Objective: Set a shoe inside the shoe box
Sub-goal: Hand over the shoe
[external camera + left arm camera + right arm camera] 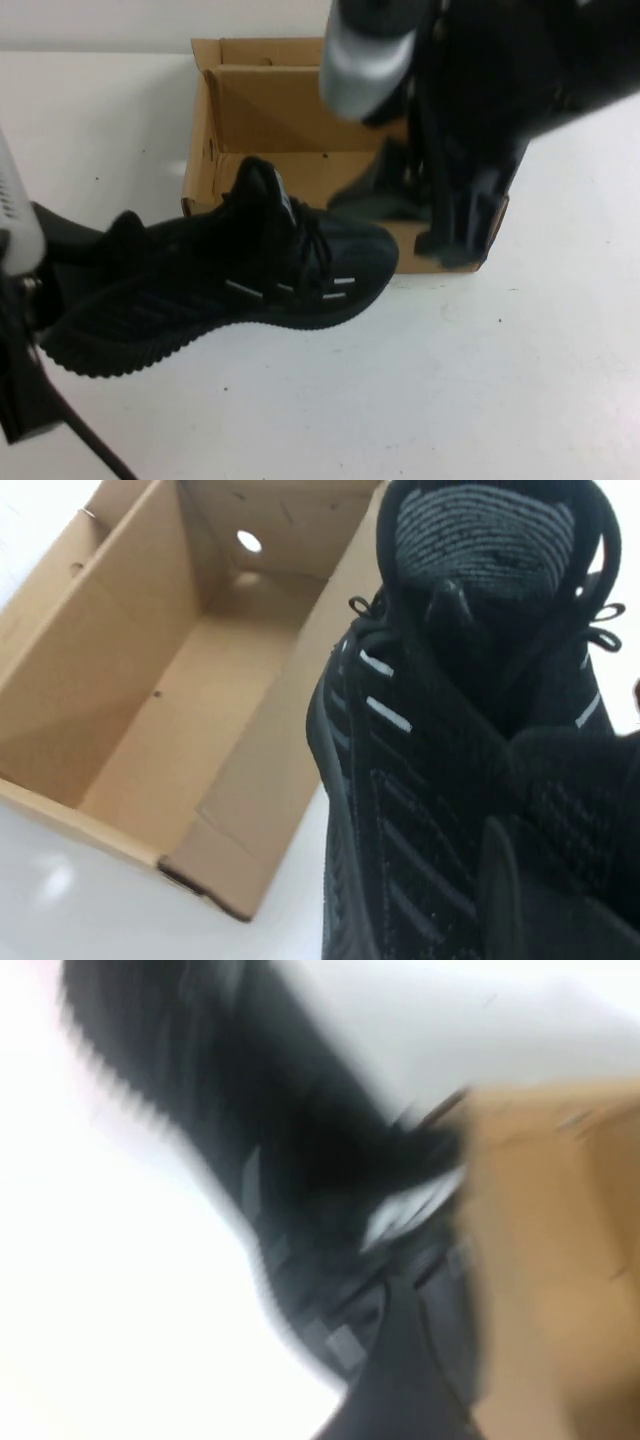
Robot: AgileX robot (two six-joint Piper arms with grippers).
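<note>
Since the task wants it boxed: left gripper (70,262) pinches the shoe (230,280) by its heel, raised before the shoe box (262,110).
Right gripper (440,215): over box's right end; finger state cannot be told.

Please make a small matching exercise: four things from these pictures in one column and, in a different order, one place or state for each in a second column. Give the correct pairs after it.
Things:
1. shoe
2. shoe box
3. left gripper
4. right gripper

States:
A. shut on the heel end
B. nothing inside, top open
C. over the box's right end
D. black, raised before the box

Pairs: 1-D, 2-B, 3-A, 4-C
</note>
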